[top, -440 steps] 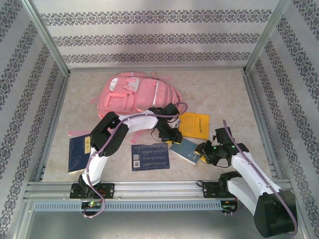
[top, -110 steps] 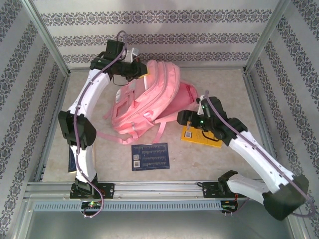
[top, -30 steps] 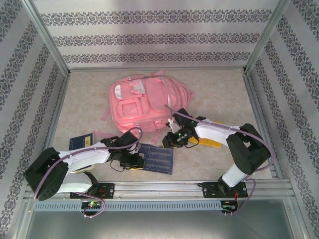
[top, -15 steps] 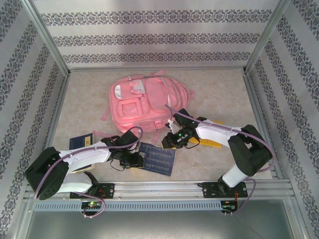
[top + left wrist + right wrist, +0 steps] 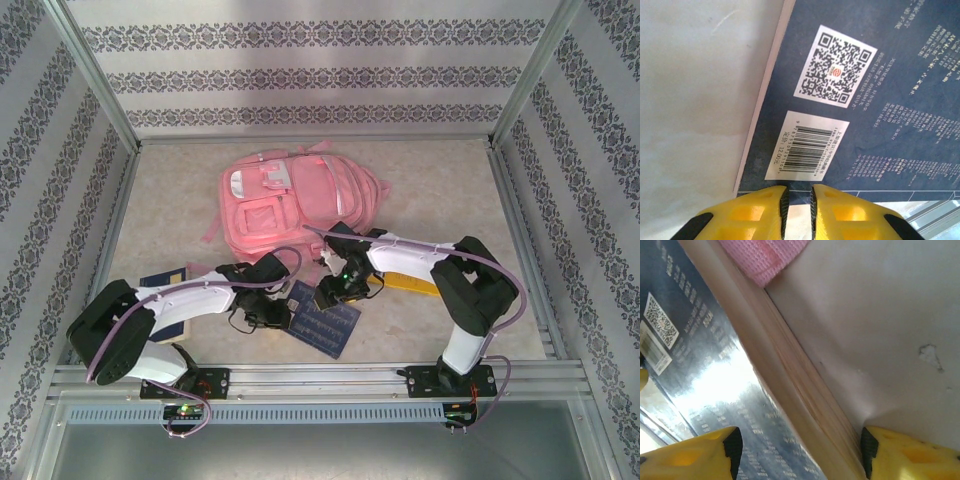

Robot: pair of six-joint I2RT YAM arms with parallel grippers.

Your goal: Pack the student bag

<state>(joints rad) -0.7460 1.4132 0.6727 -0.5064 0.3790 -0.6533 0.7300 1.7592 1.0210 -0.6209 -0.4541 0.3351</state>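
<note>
The pink student bag (image 5: 290, 195) lies flat at the back middle of the table. In front of it a dark blue book (image 5: 332, 322) lies askew, its back cover with QR code and barcode (image 5: 880, 100) facing up. My left gripper (image 5: 270, 314) sits low at the book's left corner; its jaws (image 5: 799, 192) stand almost shut, only a narrow slit showing, nothing pinched. My right gripper (image 5: 335, 291) is at the book's far edge. It is open (image 5: 800, 455), straddling the pale page edge (image 5: 790, 370), one finger over the cover and one on the table side.
A yellow book (image 5: 408, 282) lies under the right forearm. Another blue book (image 5: 163, 290) lies at the left beside the left arm. A pink strap end (image 5: 767, 257) rests against the book's far edge. Metal frame rails bound the table.
The right jaws have opened wide at the book's edge. The blue book has turned and slid a little to the right. Both grippers have crept toward each other.
</note>
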